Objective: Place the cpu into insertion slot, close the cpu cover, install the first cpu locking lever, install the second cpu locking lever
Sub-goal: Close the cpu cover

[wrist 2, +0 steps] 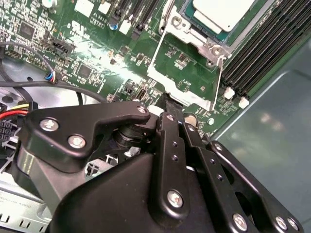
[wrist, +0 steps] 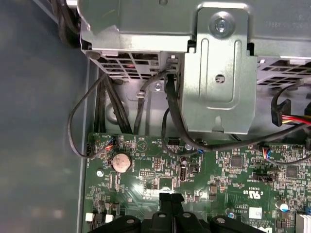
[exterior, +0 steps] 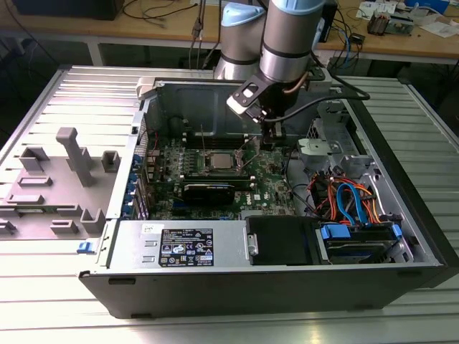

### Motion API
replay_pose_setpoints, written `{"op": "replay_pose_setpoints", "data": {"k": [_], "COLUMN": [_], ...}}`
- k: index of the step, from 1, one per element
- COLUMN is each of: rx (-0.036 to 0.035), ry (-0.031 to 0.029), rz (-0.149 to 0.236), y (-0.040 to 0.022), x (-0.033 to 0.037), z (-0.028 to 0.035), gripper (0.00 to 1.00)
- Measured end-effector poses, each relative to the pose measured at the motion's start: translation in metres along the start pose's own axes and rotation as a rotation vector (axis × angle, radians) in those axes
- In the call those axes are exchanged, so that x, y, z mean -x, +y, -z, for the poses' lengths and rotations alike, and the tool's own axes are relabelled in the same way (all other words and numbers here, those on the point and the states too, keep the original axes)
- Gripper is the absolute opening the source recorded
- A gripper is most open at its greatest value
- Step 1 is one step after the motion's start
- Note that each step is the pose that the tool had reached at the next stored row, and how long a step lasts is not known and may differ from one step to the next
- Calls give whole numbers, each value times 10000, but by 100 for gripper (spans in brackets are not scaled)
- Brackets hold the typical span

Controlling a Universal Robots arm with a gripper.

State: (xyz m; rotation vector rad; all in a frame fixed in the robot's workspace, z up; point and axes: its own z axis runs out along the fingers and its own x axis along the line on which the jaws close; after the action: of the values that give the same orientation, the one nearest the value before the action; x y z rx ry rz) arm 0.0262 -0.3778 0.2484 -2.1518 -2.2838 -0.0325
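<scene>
The cpu (exterior: 217, 159) lies flat in the insertion slot (exterior: 215, 169) on the green motherboard, its silver top (wrist 2: 221, 14) showing inside the slot's metal rim (wrist 2: 181, 24). The cpu cover (wrist 2: 187, 92), a thin silver frame, stands swung open from the slot's edge, with green board visible through its cut-out. My gripper (exterior: 269, 140) hangs just to the exterior view's right of the slot. Its black fingertips (wrist 2: 169, 104) are pressed together at the cover's free edge, and nothing shows between them (wrist: 165, 198).
Long black RAM slots (wrist 2: 262, 53) run beside the slot. A metal drive cage (wrist: 218, 73) with black cables (wrist: 170, 111) sits beyond the board's edge, near a coin battery (wrist: 121, 161). The power supply (exterior: 186, 247) and blue and orange cables (exterior: 351, 201) fill the case front.
</scene>
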Motion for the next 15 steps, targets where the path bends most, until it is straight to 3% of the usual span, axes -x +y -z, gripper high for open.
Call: {"op": "replay_pose_setpoints", "data": {"k": [11,15], "rx": [-16,-16], "ry": [12,12], "rz": [-1,2], "y": [-138,-150], "x": [-8,-10], "z": [39,39], "gripper": [11,11]}}
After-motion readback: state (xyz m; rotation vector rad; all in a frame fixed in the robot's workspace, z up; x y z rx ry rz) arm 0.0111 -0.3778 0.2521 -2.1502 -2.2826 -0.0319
